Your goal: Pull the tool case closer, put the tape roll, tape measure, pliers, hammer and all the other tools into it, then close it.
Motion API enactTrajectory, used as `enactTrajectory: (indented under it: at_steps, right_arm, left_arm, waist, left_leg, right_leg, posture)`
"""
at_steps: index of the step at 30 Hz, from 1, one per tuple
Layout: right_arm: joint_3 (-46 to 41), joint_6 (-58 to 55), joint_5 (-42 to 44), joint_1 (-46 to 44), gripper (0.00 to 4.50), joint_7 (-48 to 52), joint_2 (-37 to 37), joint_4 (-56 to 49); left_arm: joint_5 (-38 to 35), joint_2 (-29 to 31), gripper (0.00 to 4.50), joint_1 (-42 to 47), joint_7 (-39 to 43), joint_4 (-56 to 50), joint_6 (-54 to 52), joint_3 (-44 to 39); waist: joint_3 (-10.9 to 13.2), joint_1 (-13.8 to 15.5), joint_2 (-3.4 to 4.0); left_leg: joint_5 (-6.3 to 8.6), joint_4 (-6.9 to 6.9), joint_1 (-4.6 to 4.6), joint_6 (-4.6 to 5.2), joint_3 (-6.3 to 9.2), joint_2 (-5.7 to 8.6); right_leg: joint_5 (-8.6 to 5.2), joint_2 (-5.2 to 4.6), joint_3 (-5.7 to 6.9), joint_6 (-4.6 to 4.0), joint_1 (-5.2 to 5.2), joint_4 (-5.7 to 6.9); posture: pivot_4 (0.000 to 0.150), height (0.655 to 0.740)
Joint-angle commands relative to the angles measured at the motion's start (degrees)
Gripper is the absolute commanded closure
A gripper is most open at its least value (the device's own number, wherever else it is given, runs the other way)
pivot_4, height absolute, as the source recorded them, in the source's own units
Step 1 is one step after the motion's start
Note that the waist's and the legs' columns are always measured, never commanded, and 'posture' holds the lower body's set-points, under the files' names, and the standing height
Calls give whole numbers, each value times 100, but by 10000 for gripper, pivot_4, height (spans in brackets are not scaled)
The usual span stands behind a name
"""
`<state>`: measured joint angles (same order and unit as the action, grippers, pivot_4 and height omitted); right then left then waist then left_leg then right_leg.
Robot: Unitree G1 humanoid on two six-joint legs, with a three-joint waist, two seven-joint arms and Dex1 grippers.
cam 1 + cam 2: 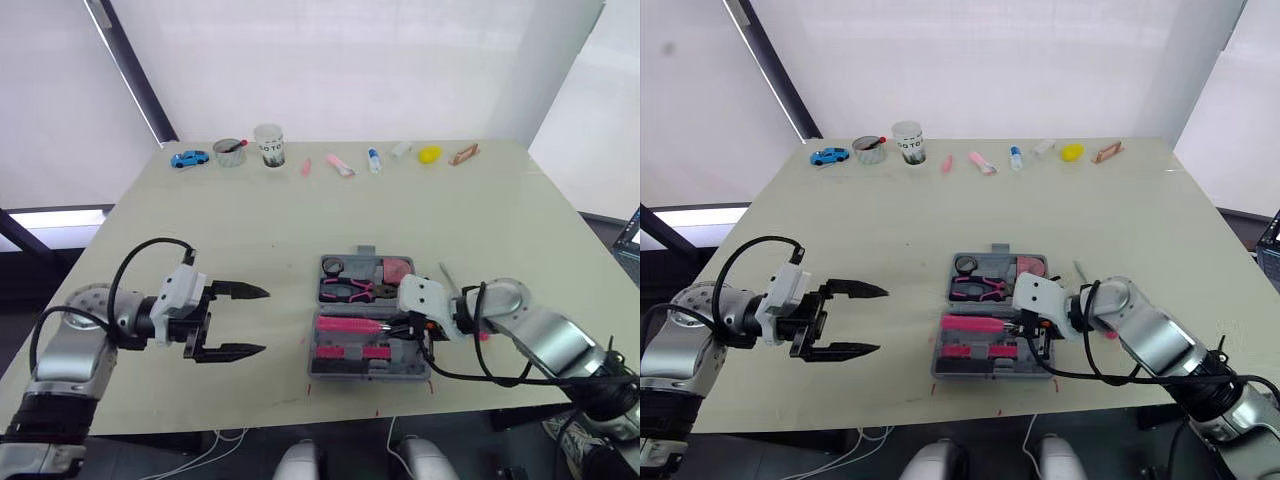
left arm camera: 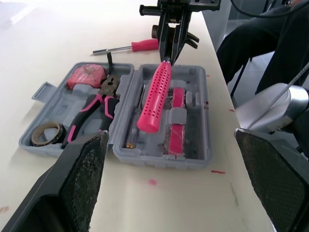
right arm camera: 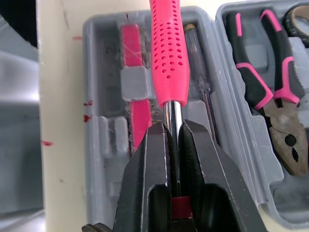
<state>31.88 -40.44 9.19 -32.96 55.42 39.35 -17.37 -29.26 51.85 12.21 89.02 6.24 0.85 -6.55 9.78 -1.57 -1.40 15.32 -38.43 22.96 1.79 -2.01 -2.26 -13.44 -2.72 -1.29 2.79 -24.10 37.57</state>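
Note:
The grey tool case (image 1: 370,373) lies open near the table's front edge. In its far half are the tape roll (image 1: 333,265), the pink-handled pliers (image 1: 348,290) and the red tape measure (image 1: 397,268). My right gripper (image 3: 173,128) is shut on the steel shaft of the hammer (image 3: 169,48). Its pink handle slants over the near half, above a thin screwdriver (image 3: 198,67) and a pink tool (image 3: 132,48) in their slots. My left gripper (image 1: 235,320) is open, left of the case and apart from it.
A red-handled screwdriver (image 2: 130,47) lies on the table just right of the case. Along the far edge stand a blue toy car (image 1: 189,158), a metal cup (image 1: 230,152), a paper cup (image 1: 269,145), a yellow object (image 1: 429,154) and other small items.

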Motion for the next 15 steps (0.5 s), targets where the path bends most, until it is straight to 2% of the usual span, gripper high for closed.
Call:
enactTrajectory:
  at_steps: [1,15]
  right_arm:
    - [220,226,-379,-173,44817,38,-118,137]
    - [454,521,-1098,-167,44817,37,-783,719]
  left_arm:
    - [-1,76,0,36,274,-3,157,-56]
    - [13,55,0,89,267,-66,157,38]
  waist:
    - [0,6,0]
    - [-1,-40,-1]
  left_leg:
    - [0,0,0,0,-1,0]
    - [0,-2,-5,-1,-33,-4]
  right_leg:
    - [0,0,0,0,0,2]
    - [-2,4,-1,-4,-5,19]
  posture:
    - [1500,7400]
    - [1500,7400]
